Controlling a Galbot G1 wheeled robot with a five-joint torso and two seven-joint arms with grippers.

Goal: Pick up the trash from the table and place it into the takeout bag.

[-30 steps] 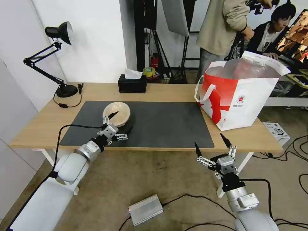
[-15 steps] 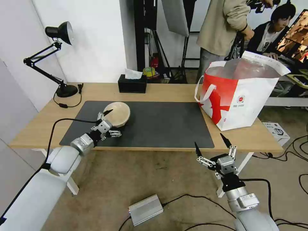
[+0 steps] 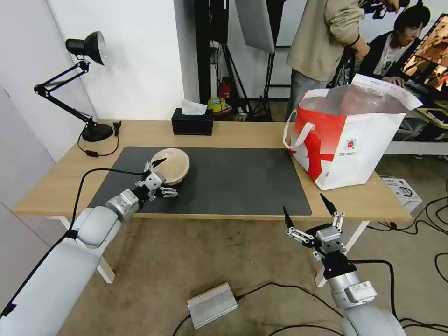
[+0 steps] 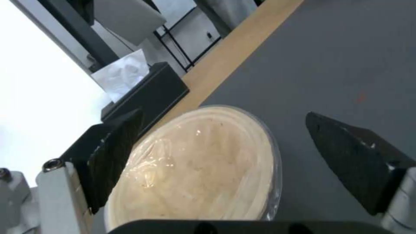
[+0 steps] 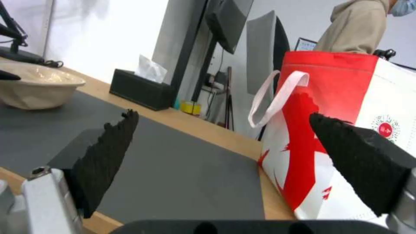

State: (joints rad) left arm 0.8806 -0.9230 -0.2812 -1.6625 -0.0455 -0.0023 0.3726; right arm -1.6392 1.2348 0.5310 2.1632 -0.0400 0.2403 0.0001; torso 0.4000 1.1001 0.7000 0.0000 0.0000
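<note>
Studio: light stands [image 3: 233, 70], floor cables [image 3: 420, 219], desk lamp [image 3: 86, 46].

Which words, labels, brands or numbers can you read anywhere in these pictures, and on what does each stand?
None can be read.
Takeout bag: a small round red logo with lines of print beneath it, too small to read.
Black tissue box: no lettering visible.
Beige bowl: no markings visible.

Hidden and cut-off parts at the bench

The left end effector [image 3: 164, 176] covers the near rim of the beige bowl [image 3: 171, 164], and whether its fingertips touch the bowl cannot be told; in the left wrist view the bowl [image 4: 203, 169] is cut off by the camera housing at the frame's foot. The takeout bag [image 3: 347, 135] shows only clear plastic wrapping at its mouth, so its contents stay hidden. The bag's logo [image 3: 351, 144] is too small to read.
</note>
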